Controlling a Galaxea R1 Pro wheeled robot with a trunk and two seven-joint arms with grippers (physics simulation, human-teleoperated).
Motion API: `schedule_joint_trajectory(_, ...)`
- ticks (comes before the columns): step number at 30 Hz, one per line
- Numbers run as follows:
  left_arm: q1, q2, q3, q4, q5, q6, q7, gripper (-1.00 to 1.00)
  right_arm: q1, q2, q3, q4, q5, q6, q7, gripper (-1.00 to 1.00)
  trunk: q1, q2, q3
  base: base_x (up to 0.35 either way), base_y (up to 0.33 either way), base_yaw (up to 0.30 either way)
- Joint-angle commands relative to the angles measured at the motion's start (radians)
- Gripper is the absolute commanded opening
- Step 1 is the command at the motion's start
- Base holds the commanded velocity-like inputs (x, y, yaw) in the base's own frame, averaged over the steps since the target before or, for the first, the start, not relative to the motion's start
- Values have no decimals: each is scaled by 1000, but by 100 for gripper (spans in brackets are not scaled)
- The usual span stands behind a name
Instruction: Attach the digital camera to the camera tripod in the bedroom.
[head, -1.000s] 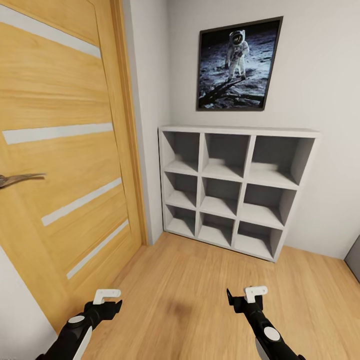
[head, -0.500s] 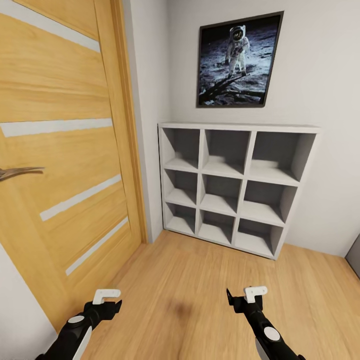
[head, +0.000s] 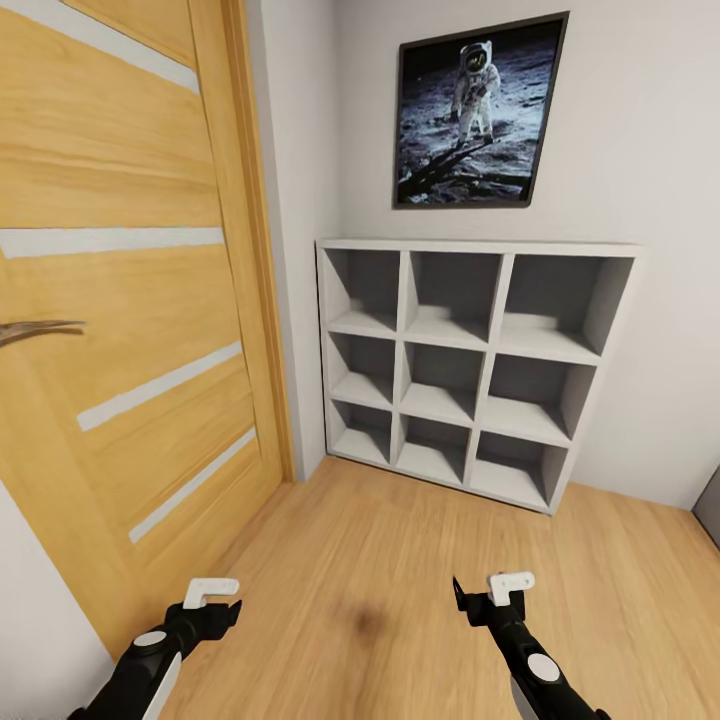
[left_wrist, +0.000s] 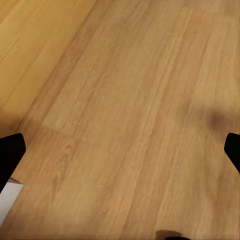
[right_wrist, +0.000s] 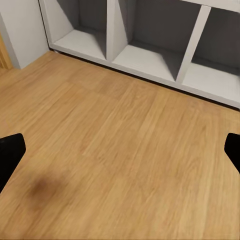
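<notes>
I am in a corner of the bedroom, and the digital camera and the camera tripod are out of view. My left gripper (head: 215, 598) hangs low over the light wood floor (head: 380, 560), close to the wooden door (head: 120, 330). It is open, and bare floor shows between its fingertips (left_wrist: 10, 152). My right gripper (head: 492, 592) hangs at the same height and points at the white cube shelf (head: 470, 365). It is open too, with nothing between its fingertips (right_wrist: 11, 150).
The wooden door, with a metal handle (head: 35, 330), fills the left side. The white cube shelf (right_wrist: 150, 45) stands against the pale grey wall with its compartments empty. A framed astronaut picture (head: 478, 115) hangs above it. A dark edge (head: 708, 515) shows at far right.
The whole picture has shifted slightly upward, so the camera has moved. Both arms keep the same pose, with the grippers still open.
</notes>
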Motion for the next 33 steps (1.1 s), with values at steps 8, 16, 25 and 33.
schedule_joint_trajectory(8,0,0,2,-1,1,5,-6,100,-1,-1,2,1,1,-3,0,100,31,-57,-26,0,0,0)
schedule_joint_trajectory(16,0,0,2,-1,1,4,-6,100,-1,-1,0,1,0,-2,-2,100,61,-113,-51,0,0,0)
schedule_joint_trajectory(25,0,0,1,3,1,3,-7,100,-1,-1,1,2,1,1,-4,100,96,-176,-79,0,0,47)
schedule_joint_trajectory(33,0,17,1,-3,0,-2,-12,100,-1,-1,5,2,7,-8,-1,100,126,-232,-104,0,0,174)
